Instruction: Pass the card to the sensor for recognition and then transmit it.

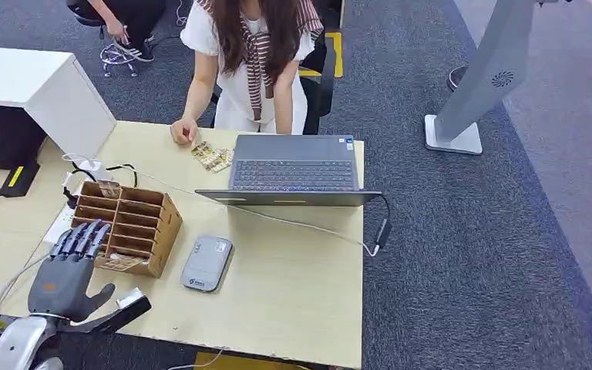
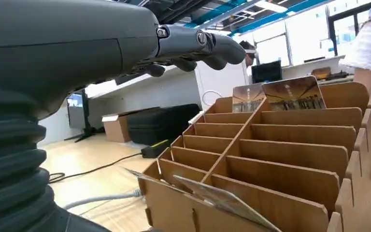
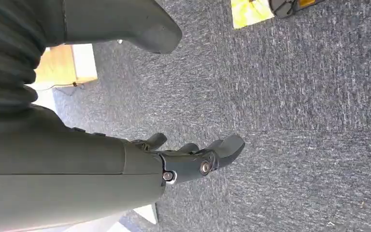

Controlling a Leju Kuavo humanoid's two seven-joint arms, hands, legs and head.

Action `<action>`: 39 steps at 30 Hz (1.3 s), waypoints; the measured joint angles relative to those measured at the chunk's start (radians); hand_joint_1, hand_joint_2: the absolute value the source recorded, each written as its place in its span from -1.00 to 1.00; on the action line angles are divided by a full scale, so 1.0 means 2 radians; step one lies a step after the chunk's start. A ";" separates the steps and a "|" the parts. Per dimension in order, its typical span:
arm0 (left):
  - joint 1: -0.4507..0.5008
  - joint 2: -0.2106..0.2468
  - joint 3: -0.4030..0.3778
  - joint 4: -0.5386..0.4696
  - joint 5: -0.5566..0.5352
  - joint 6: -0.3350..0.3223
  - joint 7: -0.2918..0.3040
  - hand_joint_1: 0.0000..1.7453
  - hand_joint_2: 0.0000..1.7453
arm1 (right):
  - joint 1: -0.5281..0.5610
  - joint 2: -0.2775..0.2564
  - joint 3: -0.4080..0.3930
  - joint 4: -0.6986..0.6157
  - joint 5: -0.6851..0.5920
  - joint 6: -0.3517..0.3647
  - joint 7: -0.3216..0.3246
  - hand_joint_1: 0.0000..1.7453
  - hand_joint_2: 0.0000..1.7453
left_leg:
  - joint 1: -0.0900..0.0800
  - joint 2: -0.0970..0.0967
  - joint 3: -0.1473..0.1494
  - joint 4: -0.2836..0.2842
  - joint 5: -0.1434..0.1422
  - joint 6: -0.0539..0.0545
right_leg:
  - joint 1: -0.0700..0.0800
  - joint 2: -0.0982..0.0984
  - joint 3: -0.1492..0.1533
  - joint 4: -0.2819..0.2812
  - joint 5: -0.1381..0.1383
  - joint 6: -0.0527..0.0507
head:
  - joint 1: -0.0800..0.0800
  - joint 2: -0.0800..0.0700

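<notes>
While empty-fingered, both hands: left hand spread beside one card rack, right hand loosely apart

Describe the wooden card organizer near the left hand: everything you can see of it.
The wooden card organizer looks like laser-cut brown plywood, two columns of slanted slots split by a central divider. It sits on the light wooden table, left of the grey sensor. Cards stand in its far slots; another leans in the nearest. The left hand hovers at its near corner, fingers spread, holding nothing.

head view: high, looking forward and down over the table | left wrist view: low, close behind the card rack — shared with head view | right wrist view: facing down at carpet
</notes>
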 joint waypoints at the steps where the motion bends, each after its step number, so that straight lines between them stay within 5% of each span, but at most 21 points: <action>1: -0.001 0.000 -0.001 0.001 -0.001 0.000 0.000 -1.00 1.00 | 0.000 0.000 0.000 0.000 0.000 0.000 0.000 -1.00 1.00 | 0.000 0.000 0.000 0.000 0.000 0.000 | 0.000 0.000 0.000 0.000 0.000 0.000 | 0.000 0.000; 7: -0.002 -0.004 -0.008 0.010 -0.005 0.010 0.004 -1.00 1.00 | 0.000 0.000 0.000 0.000 0.001 0.000 0.000 -1.00 1.00 | 0.000 0.000 0.000 0.000 0.000 0.000 | 0.000 0.000 0.000 0.000 0.000 0.000 | 0.000 0.000; 19: -0.009 -0.026 -0.014 0.045 -0.025 0.081 0.009 -1.00 1.00 | -0.001 0.000 0.000 0.000 0.009 0.000 -0.004 -1.00 1.00 | 0.000 0.000 0.000 0.000 0.000 0.000 | 0.000 0.000 0.000 0.000 0.000 0.000 | 0.000 0.000; 39: -0.029 -0.038 -0.014 0.099 -0.016 0.121 0.002 -1.00 1.00 | -0.002 0.000 0.000 0.000 0.017 0.002 -0.002 -1.00 1.00 | 0.000 0.000 0.000 0.000 0.000 0.000 | 0.000 0.000 0.000 0.000 0.000 0.000 | 0.000 0.000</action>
